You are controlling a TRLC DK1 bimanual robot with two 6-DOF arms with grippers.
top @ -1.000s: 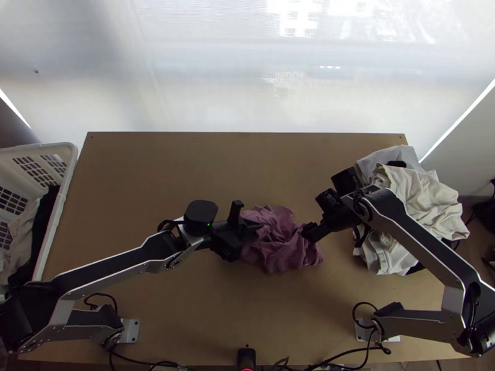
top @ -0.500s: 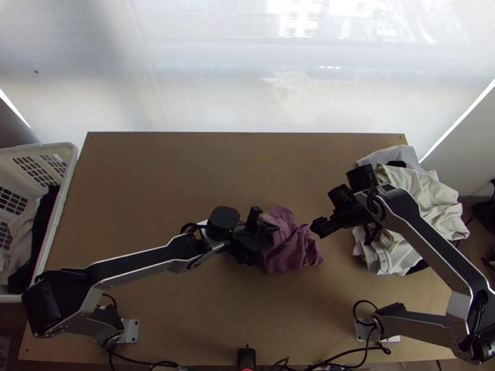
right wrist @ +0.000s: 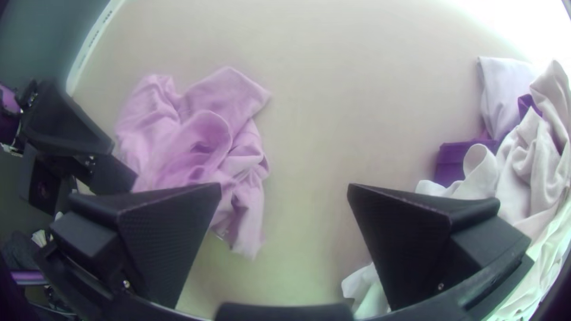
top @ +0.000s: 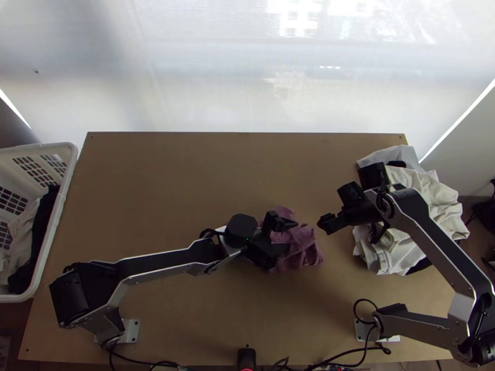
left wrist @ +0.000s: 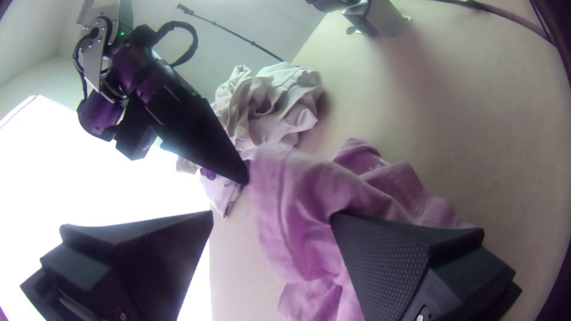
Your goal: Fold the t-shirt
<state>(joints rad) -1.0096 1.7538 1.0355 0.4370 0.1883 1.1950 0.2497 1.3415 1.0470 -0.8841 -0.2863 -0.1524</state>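
- T-shirt (top: 303, 247): bunched, unfolded, right of centre on the desk (top: 154, 173). No clear sleeve or neckline can be picked out. Folding from this state would likely lock in creases; spreading it flat is judged the step in hand.
- Left gripper (left wrist: 272, 215): over the left part of the shirt, jaws wide, cloth visible between them, none pinched. Contact with the cloth cannot be confirmed. Closing here could trap several layers at once, and a lift would then raise a lump rather than one edge.
- A shallow bite on a loose crease is the opposite fault: the cloth may slip out when pulled.
- Right gripper (right wrist: 285, 185): just right of the shirt and apart from it, jaws wide and without cloth. With one side unheld, a pull from the left could drag the whole bundle instead of opening it.
- Both grippers work near each other. If they go for the same small bundle together, a knock is possible.
- Pile of clothes (top: 433, 204): at the right side, beneath the right forearm (top: 427, 235). A low swing to the right could snag a garment or push the shirt into the pile.
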